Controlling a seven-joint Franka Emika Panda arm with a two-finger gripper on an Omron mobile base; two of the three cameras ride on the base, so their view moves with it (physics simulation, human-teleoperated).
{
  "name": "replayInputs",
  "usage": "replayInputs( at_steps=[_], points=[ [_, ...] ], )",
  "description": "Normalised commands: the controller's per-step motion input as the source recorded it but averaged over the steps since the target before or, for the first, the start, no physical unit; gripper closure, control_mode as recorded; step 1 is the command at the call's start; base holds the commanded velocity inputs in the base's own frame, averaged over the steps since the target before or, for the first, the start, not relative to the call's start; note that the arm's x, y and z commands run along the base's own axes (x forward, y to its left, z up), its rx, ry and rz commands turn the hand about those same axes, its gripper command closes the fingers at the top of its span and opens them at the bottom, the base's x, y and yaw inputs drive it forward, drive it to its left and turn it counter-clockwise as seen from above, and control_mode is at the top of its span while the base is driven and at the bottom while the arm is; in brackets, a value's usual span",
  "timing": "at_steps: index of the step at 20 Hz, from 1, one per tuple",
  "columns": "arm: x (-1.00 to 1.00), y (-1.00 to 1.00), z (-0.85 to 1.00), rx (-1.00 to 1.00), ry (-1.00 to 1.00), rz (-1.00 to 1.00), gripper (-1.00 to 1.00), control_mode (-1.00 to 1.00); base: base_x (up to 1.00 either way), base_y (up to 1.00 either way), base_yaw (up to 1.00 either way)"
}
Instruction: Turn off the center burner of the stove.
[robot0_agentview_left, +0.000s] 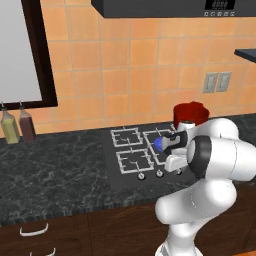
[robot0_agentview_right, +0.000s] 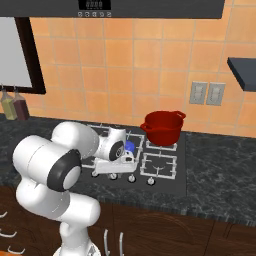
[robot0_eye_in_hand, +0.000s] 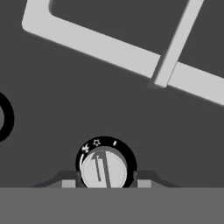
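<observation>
The stove (robot0_agentview_left: 125, 172) is a flat black cooktop with pale-grey grates and small silver knobs along its front. The center burner's blue disc (robot0_agentview_left: 158, 144) (robot0_agentview_right: 130, 146) peeks out just behind my hand. My gripper (robot0_agentview_left: 177, 169) (robot0_agentview_right: 116, 173) points down at the knob row. In the hand view the gripper (robot0_eye_in_hand: 105, 180) has a fingertip close on each side of a round silver knob (robot0_eye_in_hand: 104, 168) with a black ring. The knob's pointer line aims almost straight up, toward the small marks on the ring. A pale-grey grate bar (robot0_eye_in_hand: 109, 48) crosses above it.
A red pot (robot0_agentview_left: 190, 114) (robot0_agentview_right: 162, 127) stands on the back right burner, just beyond my hand. Neighbouring knobs (robot0_agentview_left: 141, 175) (robot0_agentview_right: 132, 178) sit on either side of it. Two bottles (robot0_agentview_left: 17, 127) stand at the counter's far left. Another knob's ring (robot0_eye_in_hand: 4, 117) shows at the hand view's left edge.
</observation>
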Motion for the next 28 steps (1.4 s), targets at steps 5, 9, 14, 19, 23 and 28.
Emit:
replayInputs(
  at_steps=[5,9,14,19,23,28],
  points=[
    [-0.15,0.1,-0.15,0.0,0.0,-0.14,1.0,-1.0,0.0,0.0,0.0],
    [-0.1,0.12,-0.18,0.0,0.0,-0.22,1.0,-1.0,0.0,0.0,0.0],
    [-0.07,0.05,-0.2,0.0,0.0,-0.28,1.0,-1.0,0.0,0.0,0.0],
    [-0.04,0.05,-0.23,0.0,0.04,-0.33,1.0,-1.0,0.0,0.0,0.0],
    [-0.03,0.07,-0.23,0.0,0.04,-0.34,1.0,-1.0,0.0,0.0,0.0],
    [0.0,0.07,-0.17,-0.01,0.02,-0.31,1.0,-1.0,0.0,0.0,0.0]
  ],
)
